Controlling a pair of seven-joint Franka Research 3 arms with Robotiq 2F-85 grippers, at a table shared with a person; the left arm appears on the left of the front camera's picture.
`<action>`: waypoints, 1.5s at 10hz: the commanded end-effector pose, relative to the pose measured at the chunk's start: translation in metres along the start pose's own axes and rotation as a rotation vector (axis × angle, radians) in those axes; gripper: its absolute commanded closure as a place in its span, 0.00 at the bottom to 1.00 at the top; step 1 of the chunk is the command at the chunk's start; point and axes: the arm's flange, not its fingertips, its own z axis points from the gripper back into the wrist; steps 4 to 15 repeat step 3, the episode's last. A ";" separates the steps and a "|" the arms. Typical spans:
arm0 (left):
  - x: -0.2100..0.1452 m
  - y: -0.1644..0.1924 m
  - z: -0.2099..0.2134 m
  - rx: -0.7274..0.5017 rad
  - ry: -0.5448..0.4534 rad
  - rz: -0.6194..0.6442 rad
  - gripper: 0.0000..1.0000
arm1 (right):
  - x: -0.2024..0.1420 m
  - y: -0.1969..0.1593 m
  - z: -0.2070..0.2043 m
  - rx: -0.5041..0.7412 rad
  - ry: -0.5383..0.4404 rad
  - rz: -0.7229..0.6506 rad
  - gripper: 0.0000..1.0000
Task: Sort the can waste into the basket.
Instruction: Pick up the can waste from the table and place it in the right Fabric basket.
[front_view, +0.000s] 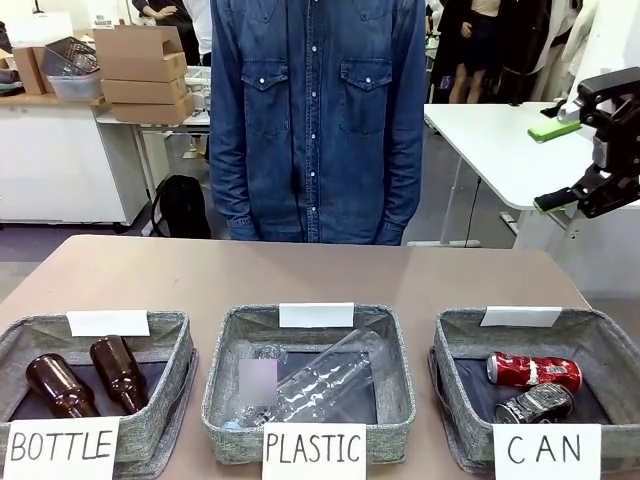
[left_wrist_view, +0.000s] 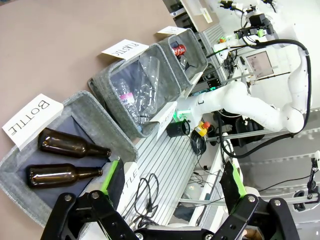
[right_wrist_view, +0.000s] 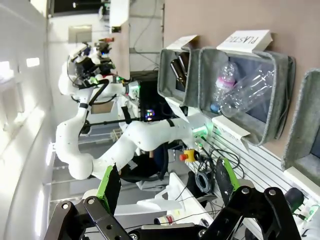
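The grey fabric basket (front_view: 462, 330) signed "CAN" stands at the table's front right. Inside it lie the can waste: a red can (front_view: 533, 370) on its side and a dented black can (front_view: 533, 404) just in front of it. My right gripper (front_view: 556, 165) hangs open high above the table's right edge, well clear of the basket, with nothing between its green pads. The right wrist view shows this gripper (right_wrist_view: 167, 182) open, and the basket's wall (right_wrist_view: 300, 125) at the picture's right. My left gripper (left_wrist_view: 172, 185) is open and holds nothing. Far off lie the basket (left_wrist_view: 196, 47) and the red can (left_wrist_view: 179, 49).
A "PLASTIC" basket (front_view: 225, 360) with clear bottles stands mid-front. A "BOTTLE" basket (front_view: 180, 345) holding two brown bottles (front_view: 90, 380) stands front left. A person in a denim shirt (front_view: 318, 120) stands at the far side. The brown tabletop (front_view: 300, 275) behind the baskets is bare.
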 end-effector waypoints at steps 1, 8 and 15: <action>-0.003 -0.001 0.002 -0.003 0.010 -0.015 0.00 | 0.000 -0.001 0.003 -0.005 0.010 0.030 0.00; -0.003 -0.001 0.002 -0.003 0.010 -0.015 0.00 | 0.000 -0.001 0.003 -0.005 0.010 0.030 0.00; -0.003 -0.001 0.002 -0.003 0.010 -0.015 0.00 | 0.000 -0.001 0.003 -0.005 0.010 0.030 0.00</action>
